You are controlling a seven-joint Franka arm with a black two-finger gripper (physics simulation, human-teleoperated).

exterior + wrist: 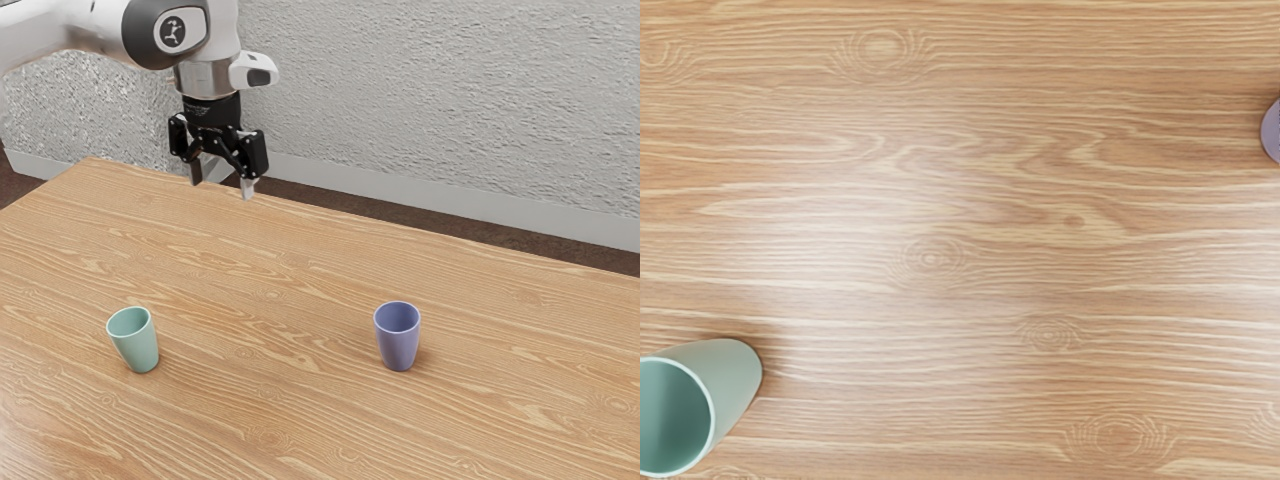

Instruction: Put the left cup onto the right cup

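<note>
**Above the light-brown wood-grain table: black two-finger gripper raised and empty**

Over the table's far edge, toward the exterior view's left, the gripper hangs from the white-and-grey robot arm. It points downward, its two fingers spread apart with nothing between them. It is well clear of the tabletop and well apart from both cups.

The mint-green plastic cup stands upright, mouth up, on the near part of the table at the exterior view's left. The lavender-blue plastic cup stands upright at a similar depth toward the exterior view's right. Bare wood lies between them, and the two cups are well apart.

In the wrist view, the mint-green plastic cup appears at one corner with its open mouth and hollow interior visible. A sliver of the lavender-blue plastic cup shows at the opposite edge.

Behind the table, a rough grey plastered wall rises above a pale baseboard and a strip of dark floor.
</note>
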